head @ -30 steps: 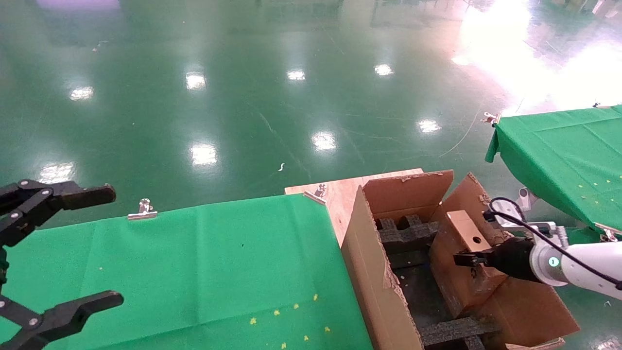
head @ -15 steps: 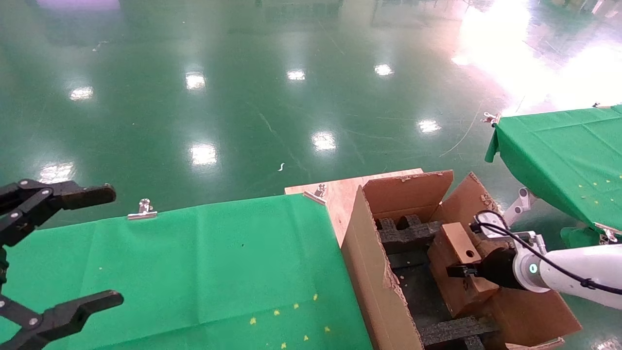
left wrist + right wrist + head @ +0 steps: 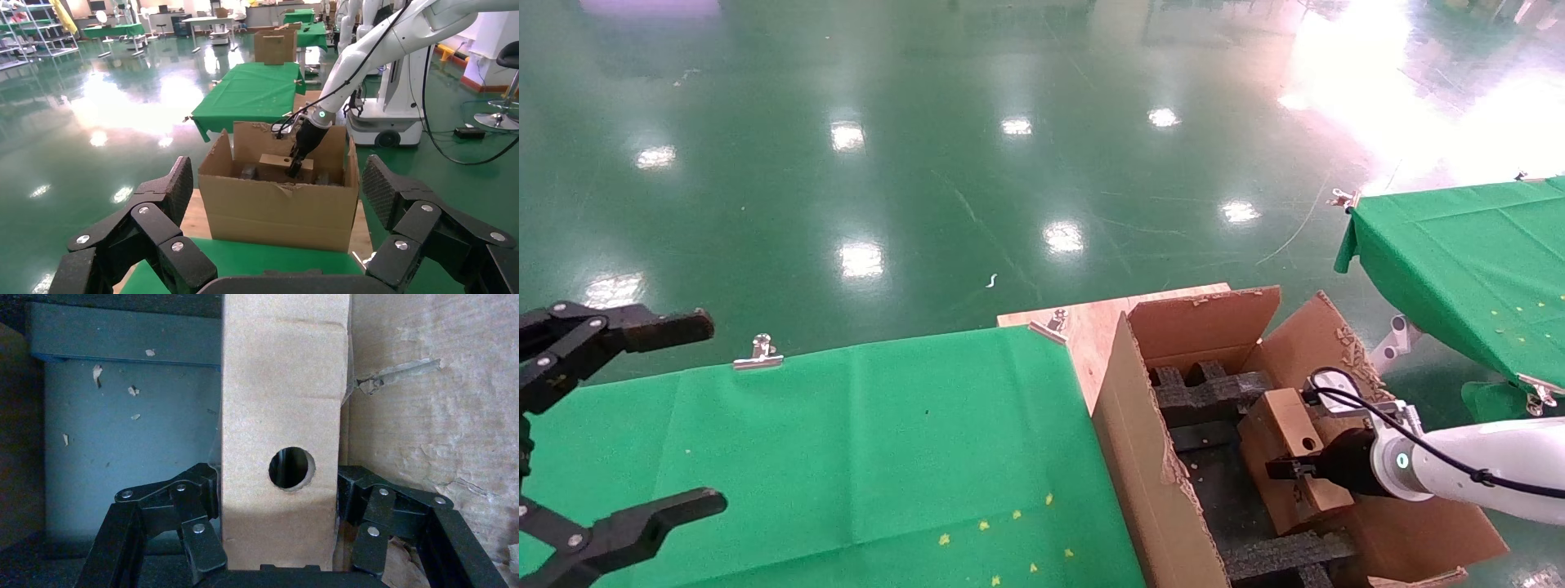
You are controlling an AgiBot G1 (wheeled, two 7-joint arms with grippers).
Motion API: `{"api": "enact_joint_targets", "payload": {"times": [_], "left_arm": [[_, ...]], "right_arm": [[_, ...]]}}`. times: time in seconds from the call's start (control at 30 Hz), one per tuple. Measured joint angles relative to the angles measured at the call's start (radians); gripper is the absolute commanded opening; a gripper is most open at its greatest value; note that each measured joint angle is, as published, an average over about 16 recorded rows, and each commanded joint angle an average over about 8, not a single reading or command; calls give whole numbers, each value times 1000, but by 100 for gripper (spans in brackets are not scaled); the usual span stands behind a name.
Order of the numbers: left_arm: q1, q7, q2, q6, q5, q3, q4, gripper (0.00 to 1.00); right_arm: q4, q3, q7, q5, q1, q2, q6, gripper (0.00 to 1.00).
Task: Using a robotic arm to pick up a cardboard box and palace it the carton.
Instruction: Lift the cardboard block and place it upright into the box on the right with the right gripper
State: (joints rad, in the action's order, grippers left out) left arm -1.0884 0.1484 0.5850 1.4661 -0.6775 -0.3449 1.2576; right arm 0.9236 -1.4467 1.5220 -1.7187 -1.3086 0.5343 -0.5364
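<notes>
One cardboard box point(image 3: 1291, 457), one carton point(image 3: 1156, 482). The right gripper point(image 3: 278, 539) has its fingers point(image 3: 202, 505) clamped on the box's sides, holding it inside the carton by the right wall. Box bottom's hidden. Left gripper point(image 3: 641, 425) hangs wide open over the green worktop point(image 3: 862, 441), holding nothing.

A green cloth point(image 3: 862, 441) covers the near table, held by a metal clip point(image 3: 758, 353) at its far edge, while another green-draped table point(image 3: 1467, 261) stands apart across the glossy green floor point(image 3: 928, 163).
</notes>
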Motion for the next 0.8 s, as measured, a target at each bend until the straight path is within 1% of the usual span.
{"api": "enact_joint_targets", "payload": {"times": [0.03,0.8], "left_arm": [[0,0,0,0,0,0,0,100],[0,0,0,0,0,0,0,100]], "right_arm": [[-1,0,-1,1,0,1,0,100],[28,4,2,-13,-24,-17,-12,100]]}}
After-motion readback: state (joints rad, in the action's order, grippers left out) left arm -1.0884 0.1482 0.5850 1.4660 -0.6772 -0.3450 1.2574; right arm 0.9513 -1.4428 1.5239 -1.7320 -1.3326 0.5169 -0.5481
